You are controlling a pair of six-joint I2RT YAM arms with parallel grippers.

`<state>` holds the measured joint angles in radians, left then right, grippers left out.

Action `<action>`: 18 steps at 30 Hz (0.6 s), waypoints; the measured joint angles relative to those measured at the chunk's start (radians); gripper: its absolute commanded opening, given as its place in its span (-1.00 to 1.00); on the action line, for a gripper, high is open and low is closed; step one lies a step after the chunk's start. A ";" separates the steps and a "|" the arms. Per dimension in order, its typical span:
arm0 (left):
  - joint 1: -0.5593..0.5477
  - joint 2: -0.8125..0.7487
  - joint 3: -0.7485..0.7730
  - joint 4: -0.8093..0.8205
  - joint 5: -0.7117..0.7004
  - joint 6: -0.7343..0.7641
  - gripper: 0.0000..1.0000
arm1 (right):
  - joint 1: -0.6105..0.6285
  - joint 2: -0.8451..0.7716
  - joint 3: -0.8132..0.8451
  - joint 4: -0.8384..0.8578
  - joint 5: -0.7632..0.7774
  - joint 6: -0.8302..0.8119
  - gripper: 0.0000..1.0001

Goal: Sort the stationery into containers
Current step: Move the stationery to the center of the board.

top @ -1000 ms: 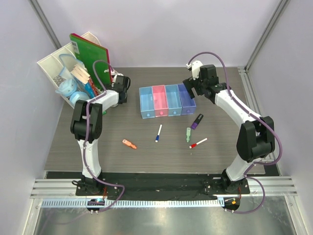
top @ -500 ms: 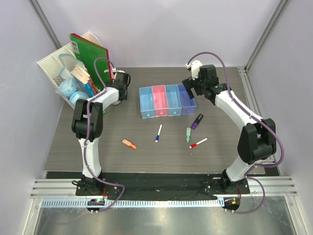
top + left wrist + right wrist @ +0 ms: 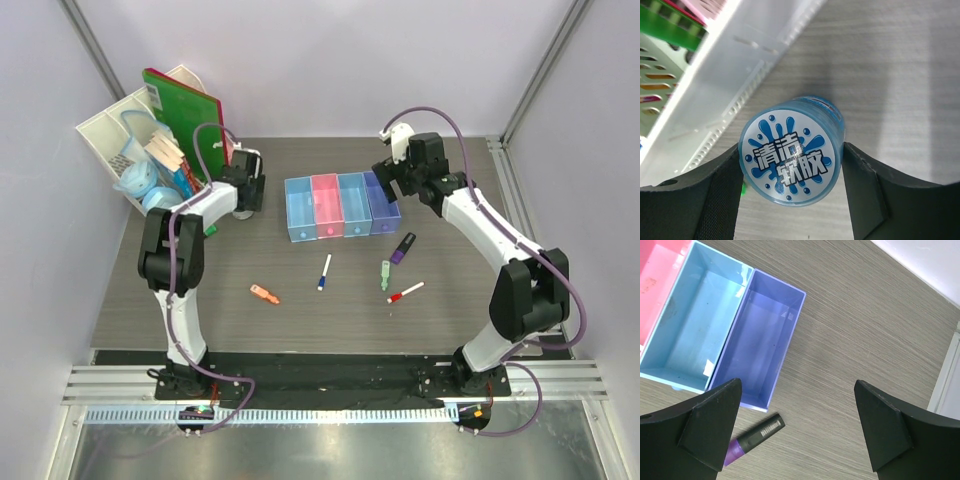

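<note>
Four joined bins stand in a row: blue [image 3: 300, 208], pink [image 3: 326, 205], blue [image 3: 351, 203], purple [image 3: 380, 202]. On the table in front lie an orange marker [image 3: 264, 293], a blue-white pen [image 3: 324, 271], a green marker [image 3: 385, 273], a red-white pen [image 3: 405, 292] and a purple-black marker [image 3: 403, 247]. My right gripper [image 3: 392, 185] is open and empty [image 3: 797, 385], above the purple bin's [image 3: 762, 340] far end. My left gripper [image 3: 247, 185] is shut [image 3: 792, 149] on a round blue tub [image 3: 790, 160] with a splash label, beside the organiser.
The big white desk organiser [image 3: 105, 135] stands at the far left with a green notebook [image 3: 185, 110] and pale blue rolls [image 3: 140, 185]; its wall shows in the left wrist view [image 3: 740, 65]. A small green item [image 3: 210, 230] lies by the left arm. Walls enclose the table.
My left gripper has shifted slightly to the right, beside the organiser. The right arm and the pens on the table have barely moved.
</note>
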<state>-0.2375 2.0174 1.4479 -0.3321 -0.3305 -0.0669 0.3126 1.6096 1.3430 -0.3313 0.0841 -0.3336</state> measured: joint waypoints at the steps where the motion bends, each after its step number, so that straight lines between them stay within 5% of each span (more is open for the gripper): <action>1: -0.001 -0.012 -0.013 -0.002 0.017 0.009 -0.17 | 0.003 -0.006 -0.001 -0.001 0.000 0.000 0.99; 18: -0.018 -0.183 -0.198 -0.017 0.314 0.157 -0.28 | 0.076 -0.074 -0.046 -0.045 0.003 0.000 0.99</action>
<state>-0.2558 1.8339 1.2499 -0.3492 -0.0170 0.0898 0.3882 1.5360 1.2972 -0.3763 0.0872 -0.3340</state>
